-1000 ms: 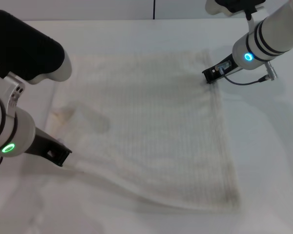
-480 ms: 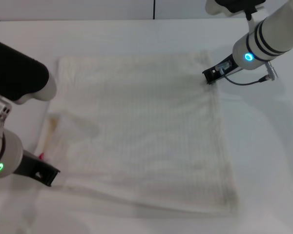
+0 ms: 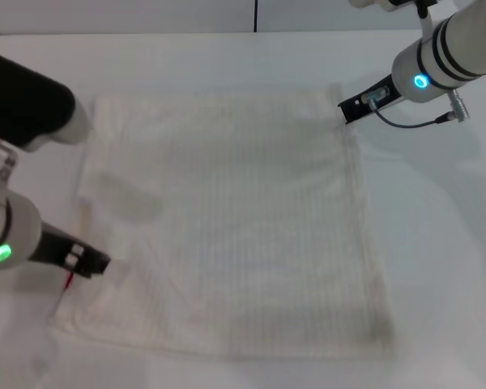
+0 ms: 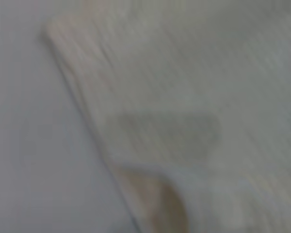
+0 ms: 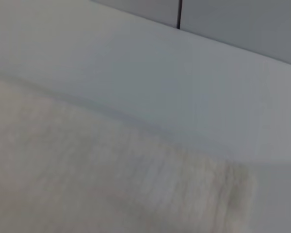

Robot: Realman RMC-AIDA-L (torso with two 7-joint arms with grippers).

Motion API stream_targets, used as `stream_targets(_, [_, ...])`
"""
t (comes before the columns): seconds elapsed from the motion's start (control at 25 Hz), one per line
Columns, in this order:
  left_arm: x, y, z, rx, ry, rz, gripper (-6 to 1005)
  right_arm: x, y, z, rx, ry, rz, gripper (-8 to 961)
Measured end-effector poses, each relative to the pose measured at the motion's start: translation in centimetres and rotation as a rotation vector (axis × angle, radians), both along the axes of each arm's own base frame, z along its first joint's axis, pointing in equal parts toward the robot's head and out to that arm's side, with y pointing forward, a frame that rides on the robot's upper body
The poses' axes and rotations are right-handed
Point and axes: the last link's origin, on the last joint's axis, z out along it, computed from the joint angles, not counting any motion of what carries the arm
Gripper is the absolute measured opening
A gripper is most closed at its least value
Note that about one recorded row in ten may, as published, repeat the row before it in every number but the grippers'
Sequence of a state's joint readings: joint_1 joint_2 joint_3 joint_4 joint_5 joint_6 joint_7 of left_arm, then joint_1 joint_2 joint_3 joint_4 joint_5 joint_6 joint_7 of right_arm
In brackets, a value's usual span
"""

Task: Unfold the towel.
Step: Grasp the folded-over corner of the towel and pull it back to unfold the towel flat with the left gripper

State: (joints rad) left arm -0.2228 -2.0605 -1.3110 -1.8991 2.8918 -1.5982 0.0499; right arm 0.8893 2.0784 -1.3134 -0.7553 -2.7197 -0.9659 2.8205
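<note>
1. The towel (image 3: pixel 235 227), cream and faintly ribbed, lies spread flat on the white counter (image 3: pixel 437 243).
2. The left pincer (image 3: pixel 97 264) sits at its near-left edge, the right pincer (image 3: pixel 346 111) at its far-right corner; I cannot tell either grip.
3. The left wrist view alone shows a curled-over hem (image 4: pixel 155 199).

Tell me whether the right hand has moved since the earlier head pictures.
Yes. The right hand has shifted slightly up and away from the robot, now sitting at the far right corner of the towel, which stays on the table.
</note>
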Motion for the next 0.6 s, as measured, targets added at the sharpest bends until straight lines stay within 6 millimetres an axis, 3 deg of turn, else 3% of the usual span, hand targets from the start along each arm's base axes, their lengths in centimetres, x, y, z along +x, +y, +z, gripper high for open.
stream_targets(0.32, [1.4,2.6,1.9,0.123,-0.059,-0.129,544,-1.1,-1.1,0.6,0.028,0.042,0.077,59])
stream_targets(0.52, [0.8,3.6,0.2,0.112,-0.076,-0.141,590,-0.8,-1.9,1.5,0.068,0.077,0.089,62])
stream_targets(0.6, [-0.5,3.8,-1.4,0.058,-0.042,-0.086,593,-0.6,-2.0,1.6,0.070,0.085,0.081,64])
